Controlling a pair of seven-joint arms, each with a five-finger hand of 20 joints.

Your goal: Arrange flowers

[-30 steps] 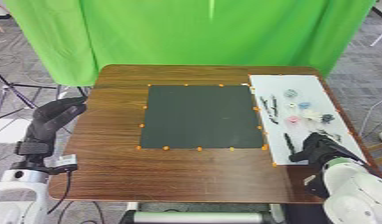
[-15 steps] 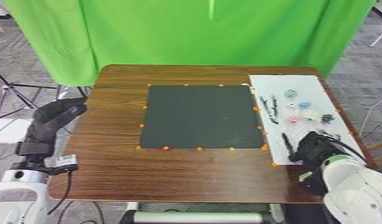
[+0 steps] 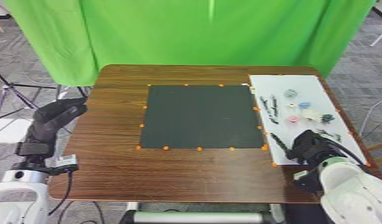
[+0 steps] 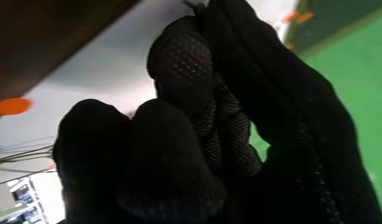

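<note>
In the head view my right hand [image 3: 306,145] is over the near part of the white board [image 3: 305,84], pinching a dark green stem [image 3: 278,141] that slants out toward the black mat [image 3: 201,117]. My right hand [image 4: 182,62] in the right wrist view has its tips together, a bit of the stem [image 4: 189,4] showing at them. Farther up the board lie a pale green flower [image 3: 290,93], a blue one [image 3: 304,105], a pink one [image 3: 293,119], a white one [image 3: 311,114], a dark one [image 3: 327,118] and dark stems [image 3: 265,105]. My left hand [image 3: 56,114] rests open left of the table.
Orange markers line the edges of the mat and the board. Brown wooden table [image 3: 179,172] surrounds the mat. A green curtain [image 3: 214,37] hangs behind the far edge, and a green sprig [image 3: 328,134] lies just beyond my right hand.
My right hand has moved slightly left, toward the mat, and the green stem has shifted and turned with it. The left hand has kept still.
</note>
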